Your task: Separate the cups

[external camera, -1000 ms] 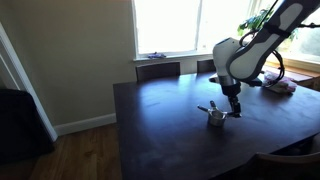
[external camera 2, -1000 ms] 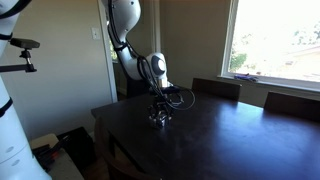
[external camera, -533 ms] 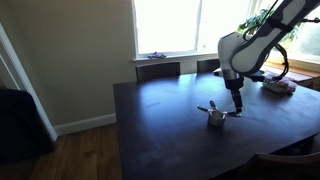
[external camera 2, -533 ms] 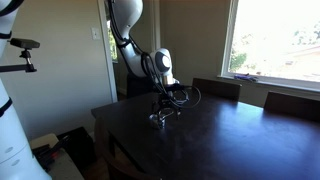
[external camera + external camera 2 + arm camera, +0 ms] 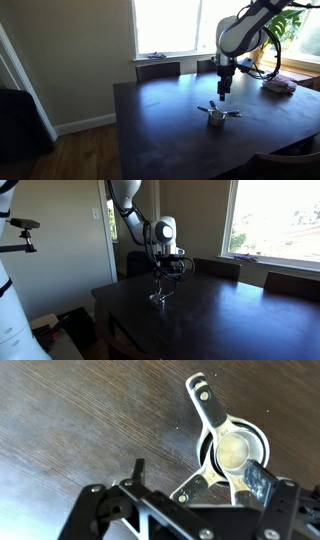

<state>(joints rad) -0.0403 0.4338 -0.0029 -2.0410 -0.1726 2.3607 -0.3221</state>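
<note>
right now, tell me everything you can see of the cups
The cups are small, shiny silver metal, nested in one upright stack on the dark wood table. In the wrist view three long flat handles fan out from the stack, one toward the top, one toward the lower left, one toward the lower right. Only the table touches them. The open end effector hangs above, clear of them.

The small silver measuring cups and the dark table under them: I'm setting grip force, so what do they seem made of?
The small silver measuring cups look like polished metal, probably stainless steel: bright glints on bowls and flat handles. The dark brown table looks like wood or veneer, satin finish: grain streaks show in the wrist view, and it softly reflects window light.
</note>
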